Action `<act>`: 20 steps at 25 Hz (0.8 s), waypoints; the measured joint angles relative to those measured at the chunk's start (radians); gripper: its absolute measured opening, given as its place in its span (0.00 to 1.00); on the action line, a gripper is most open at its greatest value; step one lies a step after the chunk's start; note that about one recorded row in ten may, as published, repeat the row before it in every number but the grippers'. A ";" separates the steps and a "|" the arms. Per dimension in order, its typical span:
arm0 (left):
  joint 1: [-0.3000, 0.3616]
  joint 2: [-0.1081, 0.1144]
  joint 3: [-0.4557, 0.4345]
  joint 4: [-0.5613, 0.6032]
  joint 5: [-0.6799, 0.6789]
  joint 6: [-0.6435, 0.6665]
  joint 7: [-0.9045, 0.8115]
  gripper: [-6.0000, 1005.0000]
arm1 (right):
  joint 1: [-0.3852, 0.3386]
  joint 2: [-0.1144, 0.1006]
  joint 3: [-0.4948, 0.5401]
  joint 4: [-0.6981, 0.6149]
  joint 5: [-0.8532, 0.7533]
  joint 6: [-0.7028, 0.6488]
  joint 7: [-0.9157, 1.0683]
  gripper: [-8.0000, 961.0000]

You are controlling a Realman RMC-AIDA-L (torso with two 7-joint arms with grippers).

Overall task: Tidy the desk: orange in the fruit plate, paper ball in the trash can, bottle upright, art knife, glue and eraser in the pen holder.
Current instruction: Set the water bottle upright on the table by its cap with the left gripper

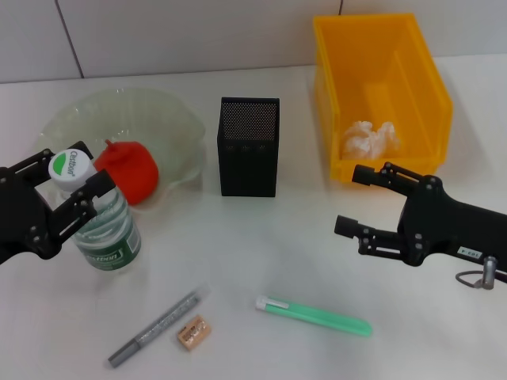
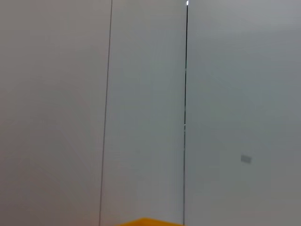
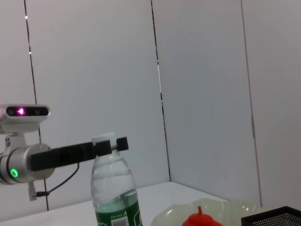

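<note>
The tabletop (image 1: 261, 261) is white and plain. Behind it stands a wall (image 1: 158, 32) of pale grey panels, with thin dark seams (image 3: 160, 94) running between them. Close to the near edge of the tabletop lies a grey pen (image 1: 157, 327), placed slantwise, with its clear cap end pointing away toward the wall.

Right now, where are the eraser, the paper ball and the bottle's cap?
eraser (image 1: 194, 330), head view, middle of its top face.
paper ball (image 1: 368, 138), head view, middle of the wad inside the yellow bin.
bottle (image 1: 71, 167), head view, top of its cap.
</note>
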 joint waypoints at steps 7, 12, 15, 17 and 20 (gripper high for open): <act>0.016 -0.009 0.004 -0.006 0.004 -0.034 0.088 0.43 | 0.008 0.001 0.012 0.013 0.000 0.001 -0.001 0.87; 0.017 -0.011 0.006 -0.006 0.009 -0.054 0.089 0.43 | 0.009 0.001 0.013 0.018 0.001 0.002 -0.001 0.87; 0.017 -0.012 0.007 -0.006 0.010 -0.071 0.086 0.43 | 0.008 0.001 0.013 0.018 0.001 0.002 -0.001 0.87; 0.017 -0.012 0.007 -0.006 0.010 -0.071 0.086 0.43 | 0.006 0.002 0.013 0.018 0.000 0.002 -0.001 0.87; 0.018 -0.014 0.009 -0.015 0.011 -0.110 0.079 0.43 | 0.006 0.003 0.013 0.018 -0.001 0.002 0.000 0.87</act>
